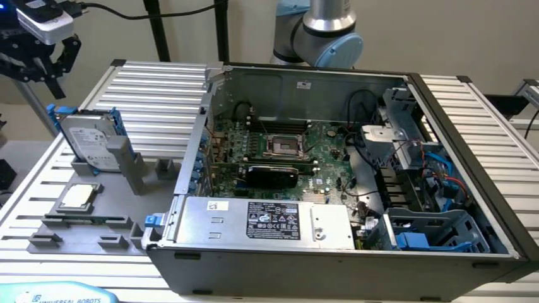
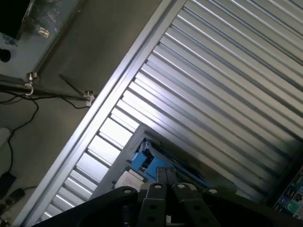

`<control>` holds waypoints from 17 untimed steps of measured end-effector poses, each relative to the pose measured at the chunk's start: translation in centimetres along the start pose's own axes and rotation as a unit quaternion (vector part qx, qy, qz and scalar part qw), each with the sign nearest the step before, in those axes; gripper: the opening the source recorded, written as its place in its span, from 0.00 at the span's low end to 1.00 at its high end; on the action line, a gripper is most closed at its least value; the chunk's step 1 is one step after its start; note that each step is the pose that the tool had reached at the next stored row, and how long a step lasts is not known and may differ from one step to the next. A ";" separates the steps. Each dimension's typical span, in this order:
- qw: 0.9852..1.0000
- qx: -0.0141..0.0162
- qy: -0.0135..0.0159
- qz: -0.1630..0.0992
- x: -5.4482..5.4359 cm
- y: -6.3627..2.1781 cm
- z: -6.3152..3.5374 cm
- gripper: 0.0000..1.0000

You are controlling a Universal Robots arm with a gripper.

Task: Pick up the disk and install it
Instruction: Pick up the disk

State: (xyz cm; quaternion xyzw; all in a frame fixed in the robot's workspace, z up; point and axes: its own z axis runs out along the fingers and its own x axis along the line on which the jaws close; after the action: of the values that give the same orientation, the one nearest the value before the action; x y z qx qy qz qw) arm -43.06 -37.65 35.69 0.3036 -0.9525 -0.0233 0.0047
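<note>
One black gripper [image 1: 38, 60] high at the exterior view's far left, fingers pressed together, clamped on nothing; same closed fingertips in the wrist view, gripper [image 2: 165, 172] aimed down at a patch of bright blue. Below it and clear of it, untouched: the disk [image 1: 88, 142], a flat silver-grey hard drive with a white label, clipped in a bright blue plastic carrier frame; upright on its edge in a slot of a grey plastic fixture tray [image 1: 93, 230]; in the wrist view, disk [image 2: 142, 161] partly hidden behind the fingertips. Flat on the same tray, nearer the camera: a small square silver chip [image 1: 76, 197]. Beneath everything, a ribbed aluminium table [image 1: 160, 95]. Just to the exterior view's right of the tray, a large dark grey computer case [image 1: 337, 265], lying open; inside, a green motherboard [image 1: 286, 145] toward the back; a large grey metal box [image 1: 211, 221] with a black-and-white label along the near wall; a blue-grey plastic drive cage [image 1: 433, 230] in the near corner at the exterior view's right, well apart from the disk. Behind the case, the silver and pale blue lower joint of the arm [image 1: 324, 28].
</note>
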 end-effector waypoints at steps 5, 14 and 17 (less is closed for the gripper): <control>0.999 0.000 0.002 -0.045 0.0 0.00 0.00 0.11; 0.992 0.000 0.005 -0.126 0.0 0.00 0.00 0.11; 0.988 0.001 0.005 -0.153 0.0 0.00 0.00 0.11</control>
State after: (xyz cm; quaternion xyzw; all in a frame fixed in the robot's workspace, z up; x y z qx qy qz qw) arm -43.05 -37.65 35.69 0.4461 -0.8947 -0.0216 0.0061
